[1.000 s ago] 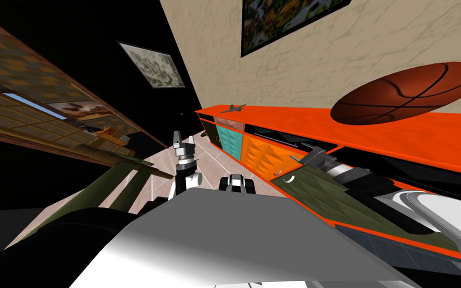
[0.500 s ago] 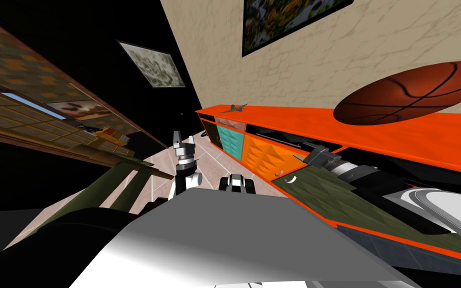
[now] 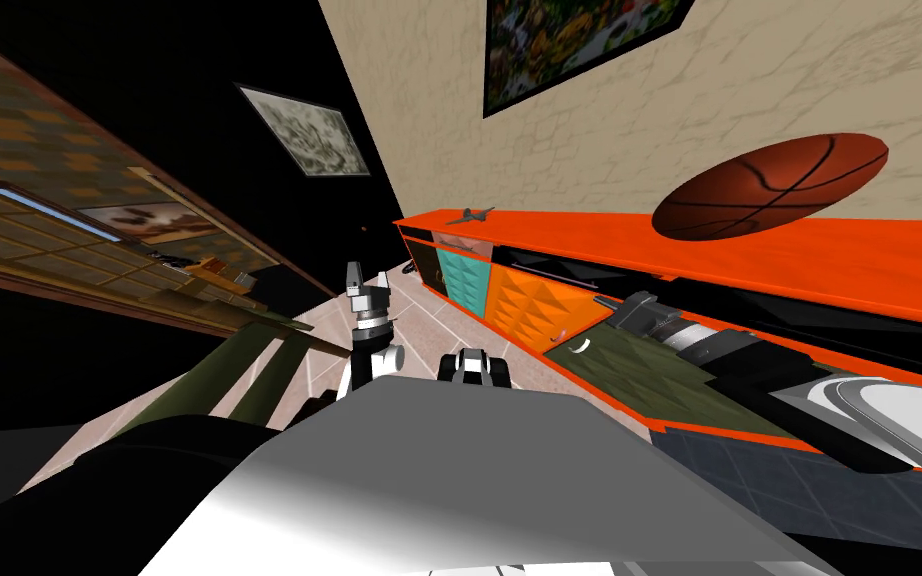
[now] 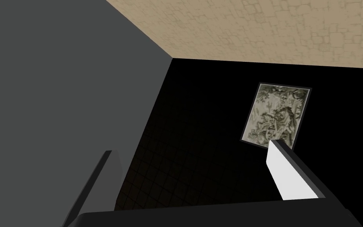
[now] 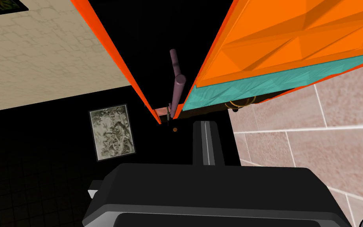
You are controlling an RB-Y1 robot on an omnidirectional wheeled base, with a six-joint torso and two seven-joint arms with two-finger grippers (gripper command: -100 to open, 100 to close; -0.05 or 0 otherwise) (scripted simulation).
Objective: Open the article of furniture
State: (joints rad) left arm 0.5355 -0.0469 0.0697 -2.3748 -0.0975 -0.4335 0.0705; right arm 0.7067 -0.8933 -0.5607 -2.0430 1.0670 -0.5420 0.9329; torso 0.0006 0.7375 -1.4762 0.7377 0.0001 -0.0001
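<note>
Head view puts the right pincer (image 3: 604,302) at the long orange cabinet (image 3: 749,250) against the wall. Its tips are just above the near edge of an olive panel (image 3: 649,385) that lies flush with the other fronts. A white handle (image 3: 579,346) sits on that panel just beside the tips, not between them.

I'd say the opening has not begun yet. The next move calls for a sure hold on the bar handle on the black drawer front, then a steady pull away from the cabinet's body.

Right wrist view adds what the head cannot show: the blades pressed together with nothing between them. Beyond them is a black drawer front in the cabinet with a mauve bar handle on it, an orange front (image 5: 295,39) and a teal front (image 5: 232,92) beside it.

The left pincer (image 4: 190,146) — well apart from the cabinet, upright — stands wide open and empty. A basketball (image 3: 769,188) rests on the cabinet top, beyond the right pincer.
</note>
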